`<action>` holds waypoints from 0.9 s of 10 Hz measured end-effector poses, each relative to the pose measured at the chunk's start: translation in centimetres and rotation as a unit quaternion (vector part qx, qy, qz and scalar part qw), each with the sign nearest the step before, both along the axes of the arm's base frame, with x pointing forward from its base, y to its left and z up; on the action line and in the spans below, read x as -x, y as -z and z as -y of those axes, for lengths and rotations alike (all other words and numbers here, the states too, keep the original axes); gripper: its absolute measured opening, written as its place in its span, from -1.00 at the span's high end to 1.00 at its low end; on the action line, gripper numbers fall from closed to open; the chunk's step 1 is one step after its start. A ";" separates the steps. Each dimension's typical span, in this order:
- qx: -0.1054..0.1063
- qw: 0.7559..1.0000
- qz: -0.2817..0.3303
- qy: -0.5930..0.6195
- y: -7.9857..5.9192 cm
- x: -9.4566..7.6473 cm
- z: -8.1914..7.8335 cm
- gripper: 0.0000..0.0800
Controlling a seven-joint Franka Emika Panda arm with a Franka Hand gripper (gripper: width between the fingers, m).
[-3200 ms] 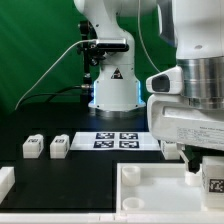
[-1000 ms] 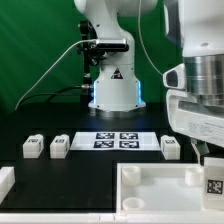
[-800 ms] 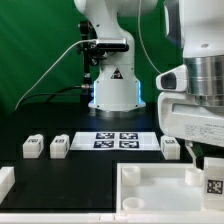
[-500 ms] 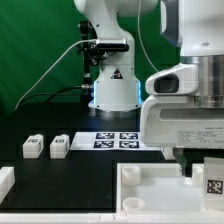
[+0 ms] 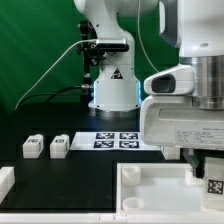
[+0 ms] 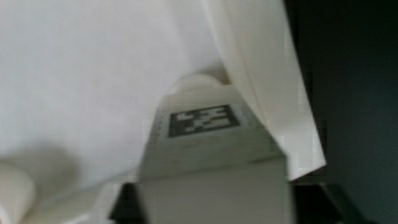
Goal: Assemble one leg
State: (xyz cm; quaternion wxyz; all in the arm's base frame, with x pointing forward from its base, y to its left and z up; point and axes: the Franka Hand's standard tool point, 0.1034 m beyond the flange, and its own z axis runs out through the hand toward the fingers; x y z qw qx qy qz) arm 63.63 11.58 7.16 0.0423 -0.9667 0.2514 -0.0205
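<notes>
Arm now blocks the loose leg seen earlier beside the marker board (image 5: pixel 119 139); gripper (image 5: pixel 205 168) over tray (image 5: pixel 150 190); jaw state unclear.

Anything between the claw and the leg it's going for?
Nothing visible. The leg sits right under the claw, at the tray corner on the exterior view's right. Can't tell whether it's gripped.

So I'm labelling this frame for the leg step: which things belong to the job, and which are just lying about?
In the job:
small white tagged plastic leg block at the claw
large white rimmed tray piece

Lying about:
two spare white leg blocks
flat white marker board
</notes>
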 end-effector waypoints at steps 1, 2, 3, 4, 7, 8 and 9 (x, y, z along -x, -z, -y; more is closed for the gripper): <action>-0.003 0.998 -0.004 0.056 0.0 0.0 0.1 0.26; -0.009 0.993 -0.009 0.116 0.0 0.0 0.3 0.26; -0.024 0.969 -0.020 0.247 -0.1 0.0 0.7 0.26; -0.040 0.931 -0.030 0.362 0.2 0.2 0.8 0.26; -0.074 0.809 -0.068 0.580 0.2 0.5 0.6 0.26; -0.075 0.792 -0.071 0.602 0.1 0.5 0.5 0.26; -0.075 0.792 -0.071 0.602 0.2 0.5 0.5 0.26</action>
